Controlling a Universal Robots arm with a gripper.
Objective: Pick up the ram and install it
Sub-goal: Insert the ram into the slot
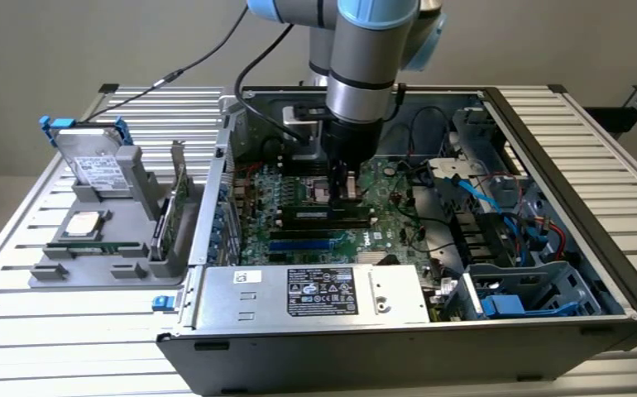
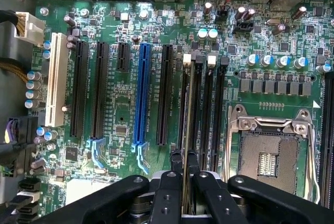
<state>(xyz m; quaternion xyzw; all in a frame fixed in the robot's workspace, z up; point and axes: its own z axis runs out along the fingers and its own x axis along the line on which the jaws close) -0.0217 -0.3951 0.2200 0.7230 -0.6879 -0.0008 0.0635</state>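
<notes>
Background: you have a plain beige wall behind a ribbed, slatted bare-metal table.
Case: a dark computer case lies open on the table, box-shaped, with thin sheet-metal walls.
Landmark: the processor socket, a square with a shiny silver frame and a dull grey centre.
Motherboard: a glossy green board surrounds the socket, studded with small round silver-topped capacitors.
Memory slots: long, narrow black plastic channels run just beside the socket, with white and black clips at their far ends.
Blue slot: one long blue plastic connector sits beyond the memory slots from the socket, among black ones.
Power supply: a grey sheet-metal box with a black label, inside the case near the socket.
Holder: a matte grey plastic rack stands outside the case, well apart from the socket. It carries a grey metal drive with blue clips.
Arm: smooth silver and blue tubes reach down into the case, close over the socket.
Claw: black, matte and bolted, it is clenched nearly closed, with its two fingers pressed on either face of the ram.
Ram: a thin flat stick that you see edge-on, pinched between the fingers. It runs along a memory slot just beside the socket.
Seating: you cannot tell whether the stick is fully down in the slot.
</notes>
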